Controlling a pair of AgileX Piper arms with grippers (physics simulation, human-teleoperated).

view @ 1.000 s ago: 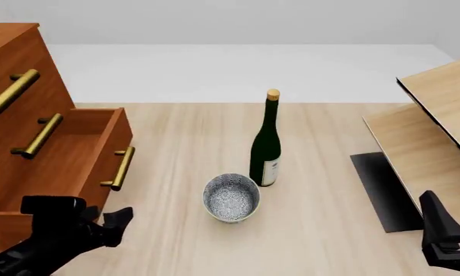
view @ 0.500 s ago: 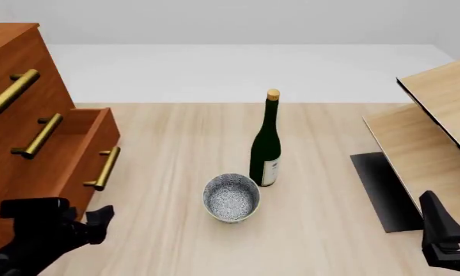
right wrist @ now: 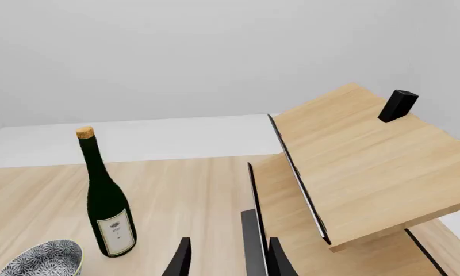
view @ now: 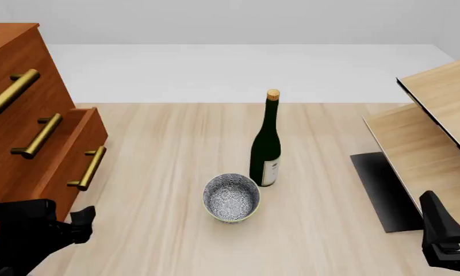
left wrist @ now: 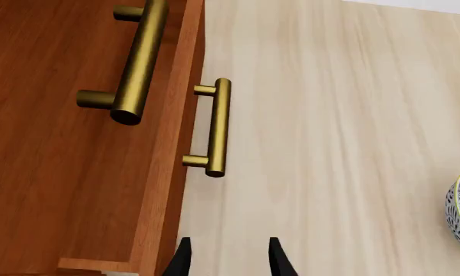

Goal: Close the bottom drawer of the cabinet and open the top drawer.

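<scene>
Bottom drawer (view: 75, 159) sits at the base of the cabinet (view: 19, 86), far left of the table (view: 176, 144), front sticking out a bit past the middle drawer (view: 30, 138) above it, not flush. Left gripper (left wrist: 227, 261): jaws slightly parted, nothing between them, over bare table just beside the drawer's front corner; wrist view doesn't settle whether it touches the wood. In the front view the left arm (view: 27, 233) is low at the bottom-left corner, in front of the cabinet base. Bottom drawer's brass handle (left wrist: 213, 127) is ahead of the fingers, apart from them. Top drawer (view: 11, 75) looks fully in, its handle (view: 11, 91) untouched. Patterned bowl (view: 231, 198) mid-table, green wine bottle (view: 266, 144) upright just behind it, near but can't tell if touching. Right gripper (right wrist: 227, 261): jaws narrowly parted, empty, pointing at the edge of the pale shelf unit (right wrist: 353, 167); arm low at the right edge. Small black block (right wrist: 397, 106) on the shelf top.
</scene>
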